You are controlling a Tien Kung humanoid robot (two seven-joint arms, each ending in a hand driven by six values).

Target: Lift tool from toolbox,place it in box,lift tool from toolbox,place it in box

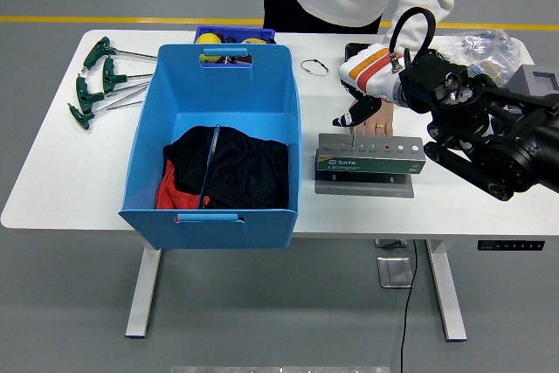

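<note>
Head view. Task looks to be in an early lift. The right hand (362, 85), gloved in white with red and orange bands and dark fingertips, hangs just above the left end of the toolbox (370, 155), a grey block-style tool holder with a green SATA label on its front and a row of round sockets along the top. A thin metal tool (352, 135) stands near upright under the fingertips, its lower end at or in the top of the toolbox; whether the fingers are pinching it or only close above it, I cannot tell.

A person's hand (382, 117) rests flat on the tabletop (52, 172) just behind the toolbox.

The blue box (216, 139), the destination, sits left of the toolbox. It holds a black and red bundle with one slim rod lying across it, possibly a tool already delivered. Judged so: one drop perhaps done, this lift under way, its placement left.

Green T-handle wrenches (100, 80) lie at the far left, apart from the work. Left arm absent.
</note>
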